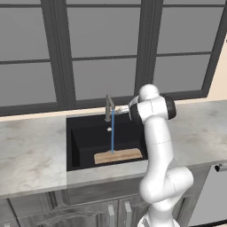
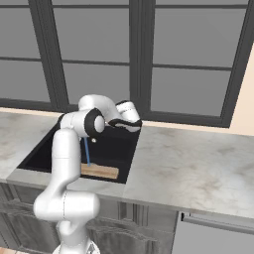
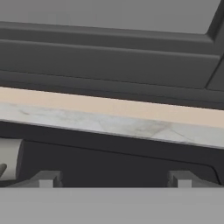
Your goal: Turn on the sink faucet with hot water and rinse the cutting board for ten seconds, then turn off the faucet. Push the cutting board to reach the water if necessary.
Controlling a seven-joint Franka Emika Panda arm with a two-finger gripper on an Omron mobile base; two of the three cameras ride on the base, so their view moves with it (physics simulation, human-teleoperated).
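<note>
You see the faucet (image 1: pixel 108 107) standing at the back rim of the sink (image 1: pixel 80 146), with water (image 1: pixel 112 131) running from its spout in a thin blue line straight down onto the board (image 1: pixel 118 155). The board lies flat on the basin floor, near the front wall, and the stream lands on it a little left of its middle. In the right base view the same board (image 2: pixel 100 171) shows past the arm, with the water (image 2: pixel 87 152) meeting its left part.

Your gripper (image 1: pixel 124 109) sits just right of the faucet, level with its upper part, above the back of the basin. In the hand view the gripper (image 3: pixel 114 179) has its two fingertips (image 3: pixel 47 179) set wide apart with nothing between them, so the jaws are released and hold nothing. A grey rounded piece at the left edge of that view is likely the faucet (image 3: pixel 9 159). Beyond the tips you look at the dark sink wall, the marble counter (image 3: pixel 109 124) behind it and the window frame (image 3: pixel 109 61)
</note>
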